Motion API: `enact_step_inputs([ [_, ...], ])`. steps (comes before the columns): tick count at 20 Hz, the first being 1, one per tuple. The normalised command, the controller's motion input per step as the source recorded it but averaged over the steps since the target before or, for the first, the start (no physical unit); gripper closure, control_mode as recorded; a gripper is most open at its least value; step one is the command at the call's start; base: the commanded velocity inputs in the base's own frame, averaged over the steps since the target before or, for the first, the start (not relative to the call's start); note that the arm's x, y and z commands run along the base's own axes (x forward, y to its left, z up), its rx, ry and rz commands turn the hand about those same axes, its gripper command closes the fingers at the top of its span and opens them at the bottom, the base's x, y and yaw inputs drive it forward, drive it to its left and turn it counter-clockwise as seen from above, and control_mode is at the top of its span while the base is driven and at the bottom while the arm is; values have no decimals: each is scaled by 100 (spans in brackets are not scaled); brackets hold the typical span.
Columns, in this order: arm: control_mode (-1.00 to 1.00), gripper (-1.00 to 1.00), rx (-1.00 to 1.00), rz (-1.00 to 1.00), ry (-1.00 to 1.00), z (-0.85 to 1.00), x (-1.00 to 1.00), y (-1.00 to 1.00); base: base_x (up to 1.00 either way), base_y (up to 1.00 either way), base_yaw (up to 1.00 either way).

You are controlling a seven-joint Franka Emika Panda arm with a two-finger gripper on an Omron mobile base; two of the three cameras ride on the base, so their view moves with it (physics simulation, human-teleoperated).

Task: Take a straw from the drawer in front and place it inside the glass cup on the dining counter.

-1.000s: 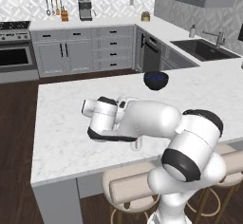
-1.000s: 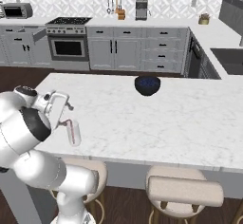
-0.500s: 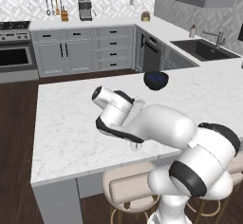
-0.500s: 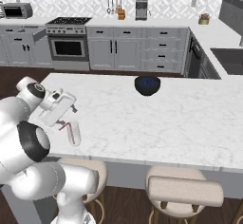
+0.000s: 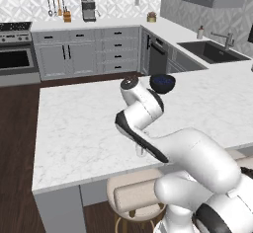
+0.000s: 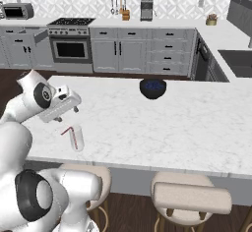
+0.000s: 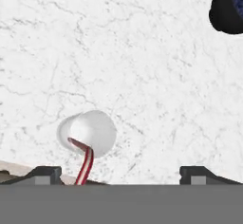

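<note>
White marble table (image 5: 74, 128) fills the left base view, where the arm hides most of the cup (image 5: 140, 150), a sliver showing below the forearm; a dark bowl (image 5: 162, 83) sits beyond.

From the right base view, the cup (image 6: 76, 138) stands clear near the table's (image 6: 197, 132) front edge, just below the pincer (image 6: 69, 109), with the red straw (image 6: 67, 130) leaning out of its rim.

Looking along the hand, the pincer (image 7: 121, 173) stands wide and empty, fingertips (image 7: 43, 173) cut off low. Cup (image 7: 90, 130) and straw (image 7: 84, 163) lie between them, nearer the left tip; the bowl (image 7: 230, 7) is cropped far beyond. No writing is readable.
</note>
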Motion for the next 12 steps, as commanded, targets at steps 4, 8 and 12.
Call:
enact_step_inputs([
  [4,-100,-100,24,1,-10,74,-53,-46,0,0,0],
  [8,-100,-100,20,-11,1,61,-59,-63,0,0,0],
  [12,-100,-100,27,-24,12,42,-65,-76,0,0,0],
])
